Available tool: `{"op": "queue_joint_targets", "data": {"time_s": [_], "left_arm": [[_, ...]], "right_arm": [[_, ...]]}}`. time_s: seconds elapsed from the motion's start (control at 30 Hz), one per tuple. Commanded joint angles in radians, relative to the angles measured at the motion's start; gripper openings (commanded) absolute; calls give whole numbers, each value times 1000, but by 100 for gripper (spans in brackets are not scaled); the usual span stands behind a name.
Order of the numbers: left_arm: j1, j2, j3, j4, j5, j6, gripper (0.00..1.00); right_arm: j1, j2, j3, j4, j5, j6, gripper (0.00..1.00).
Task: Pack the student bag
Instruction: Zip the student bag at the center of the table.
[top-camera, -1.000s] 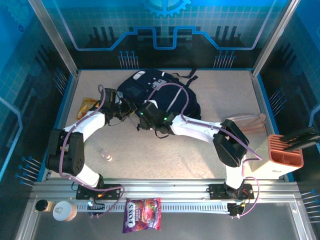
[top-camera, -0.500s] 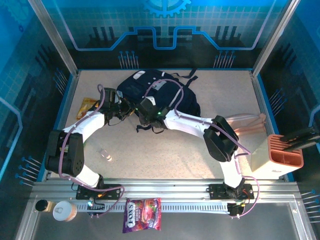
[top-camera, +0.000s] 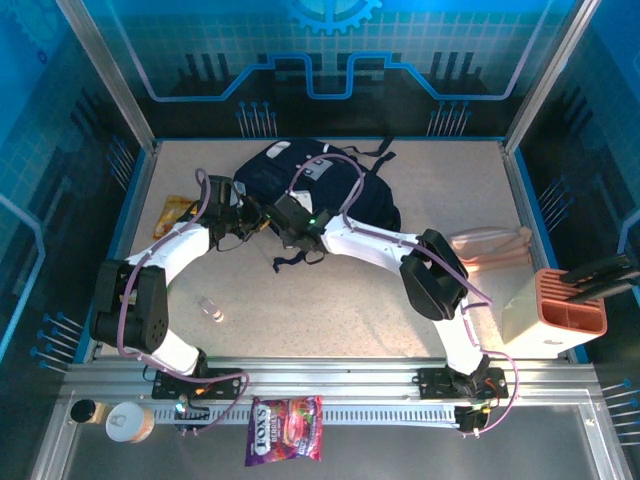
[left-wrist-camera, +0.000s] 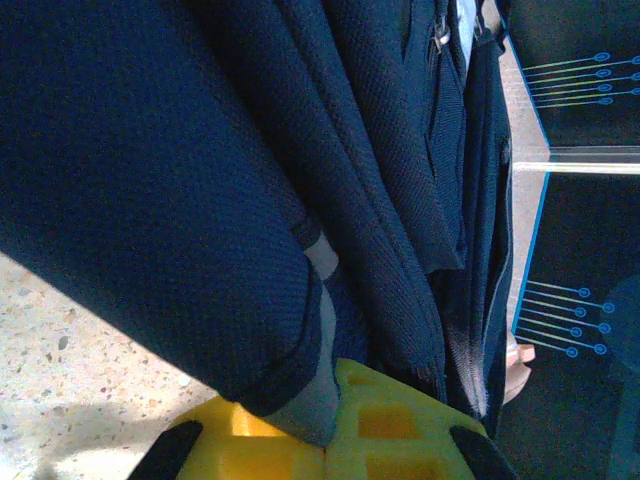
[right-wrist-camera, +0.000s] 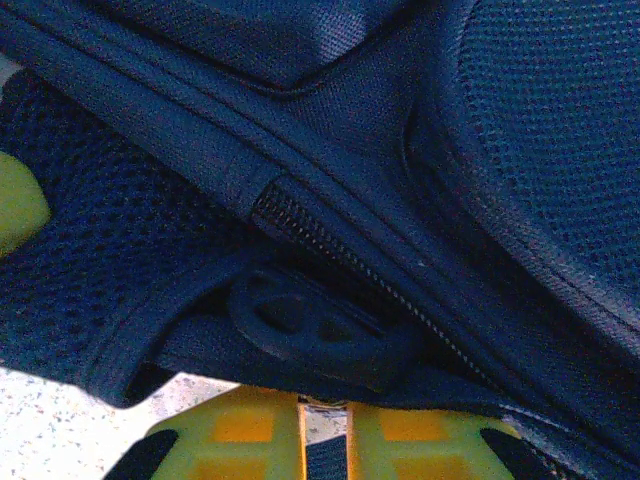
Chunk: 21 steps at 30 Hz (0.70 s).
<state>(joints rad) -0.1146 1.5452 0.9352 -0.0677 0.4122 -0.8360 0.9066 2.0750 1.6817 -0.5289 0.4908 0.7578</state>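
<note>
Showing a speckled table (top-camera: 340, 310) from above, the top view places the student bag (top-camera: 265, 180) at the far centre, lying flat with a grey-white patch on its far side and black straps at its far and near edges. The left arm (top-camera: 175, 250) and right arm (top-camera: 380, 245) both reach to the bag's near-left edge, their wrists just beside each other.

The left end effector (left-wrist-camera: 325, 440) has its yellow pads pressed together on a grey-edged fold of the navy fabric, which hangs down between them. The right end effector (right-wrist-camera: 325, 445) has its yellow pads drawn close, not yet closed, with a narrow dark tab (right-wrist-camera: 322, 462) showing in the gap between them. Just above the tab lie a black zipper pull (right-wrist-camera: 310, 335) and a line of zipper teeth.

At the near right of the table, a salmon rack (top-camera: 570, 305) holding dark handles stands on a white box (top-camera: 528, 322). A pink object (top-camera: 490, 247) lies farther back against the right wall.

A purple sweet bag (top-camera: 285, 430) rests on the grey shelf at the near centre, and a lidded cup (top-camera: 128, 422) stands at its near left. A yellow packet (top-camera: 178, 210) lies at the far left of the table, and a small clear bottle (top-camera: 212, 308) sits near the left arm's elbow.
</note>
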Motion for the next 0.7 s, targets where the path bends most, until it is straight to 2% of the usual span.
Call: {"op": "queue_joint_targets", "data": {"time_s": [0.0, 0.2, 0.33, 0.53, 0.67], "left_arm": [[-4, -48, 49, -17, 45, 27, 0], [-2, -40, 57, -19, 44, 29, 0], [-1, -37, 61, -18, 45, 29, 0], [0, -40, 61, -23, 44, 34, 0], [1, -39, 59, -28, 45, 38, 0]], "right_arm": [[-52, -64, -76, 29, 94, -25, 13], [-62, -129, -178, 53, 78, -60, 12], [-62, -139, -188, 55, 70, -86, 14], [-66, -169, -234, 36, 103, -74, 12], [-73, -230, -345, 81, 145, -52, 12]]}}
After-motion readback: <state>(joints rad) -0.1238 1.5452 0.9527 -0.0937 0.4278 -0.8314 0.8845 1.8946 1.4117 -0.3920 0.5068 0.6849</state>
